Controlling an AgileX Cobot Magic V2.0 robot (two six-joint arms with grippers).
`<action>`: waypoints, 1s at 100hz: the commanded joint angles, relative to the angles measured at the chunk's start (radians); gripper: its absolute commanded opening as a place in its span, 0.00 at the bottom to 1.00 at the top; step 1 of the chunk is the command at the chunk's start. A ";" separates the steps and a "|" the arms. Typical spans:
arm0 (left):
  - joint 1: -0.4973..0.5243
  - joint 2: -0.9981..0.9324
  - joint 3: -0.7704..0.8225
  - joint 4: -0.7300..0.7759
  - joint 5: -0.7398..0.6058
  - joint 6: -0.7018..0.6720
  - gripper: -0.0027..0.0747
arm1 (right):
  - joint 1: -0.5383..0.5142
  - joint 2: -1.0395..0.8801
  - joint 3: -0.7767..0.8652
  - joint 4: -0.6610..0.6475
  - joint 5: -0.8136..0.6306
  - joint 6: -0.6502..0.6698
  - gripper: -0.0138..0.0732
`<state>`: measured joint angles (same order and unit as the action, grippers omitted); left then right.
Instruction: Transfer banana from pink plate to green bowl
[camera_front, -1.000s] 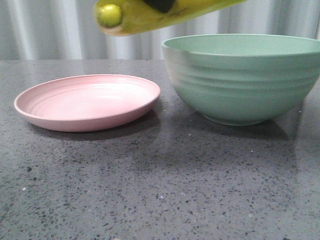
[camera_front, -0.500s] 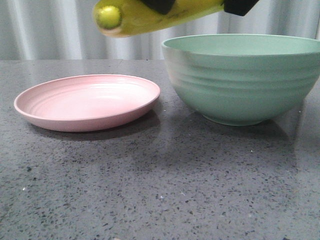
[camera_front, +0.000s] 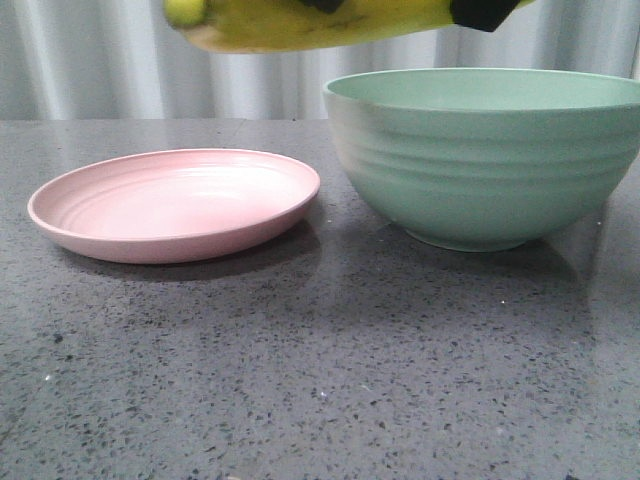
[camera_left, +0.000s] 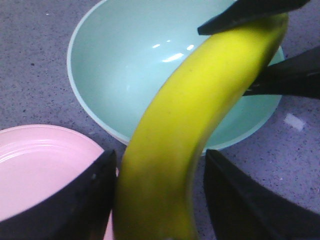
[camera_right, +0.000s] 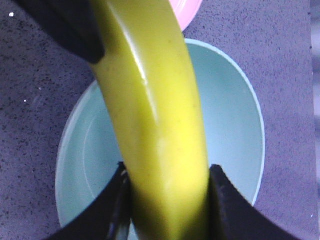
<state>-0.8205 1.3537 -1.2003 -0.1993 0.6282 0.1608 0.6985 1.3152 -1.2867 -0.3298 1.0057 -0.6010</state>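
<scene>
The banana (camera_front: 300, 25) hangs level in the air at the top of the front view, its left end over the empty pink plate (camera_front: 175, 205) beside the green bowl (camera_front: 480, 170). My right gripper (camera_right: 167, 172) is shut on the banana (camera_right: 155, 100) above the bowl (camera_right: 230, 125). My left gripper (camera_left: 159, 160) straddles the banana's (camera_left: 190, 110) other end. One finger touches it, and a thin gap shows at the other finger (camera_left: 225, 195). The bowl (camera_left: 125, 65) is empty. The right gripper's fingers (camera_left: 295, 75) show in the left wrist view.
Plate and bowl stand side by side on a dark speckled grey counter (camera_front: 330, 380), plate on the left, bowl on the right. A pale pleated curtain (camera_front: 100, 60) hangs behind the counter. The plate's edge also shows in the left wrist view (camera_left: 35, 165).
The banana's left end has risen and shifted left. The left gripper's finger has moved up, almost out of the front view. The right gripper has come into view on the banana's right part.
</scene>
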 joint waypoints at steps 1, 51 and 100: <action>0.017 -0.064 -0.036 -0.021 -0.054 -0.015 0.51 | -0.007 -0.040 -0.032 -0.070 -0.040 0.072 0.11; 0.084 -0.255 -0.036 -0.019 -0.137 -0.015 0.51 | -0.174 -0.077 -0.032 -0.131 0.088 0.412 0.11; 0.084 -0.255 -0.036 -0.030 -0.137 -0.015 0.51 | -0.186 0.050 -0.032 -0.090 0.127 0.513 0.11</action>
<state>-0.7396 1.1194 -1.2007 -0.2094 0.5639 0.1563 0.5212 1.3789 -1.2867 -0.3868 1.1588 -0.1079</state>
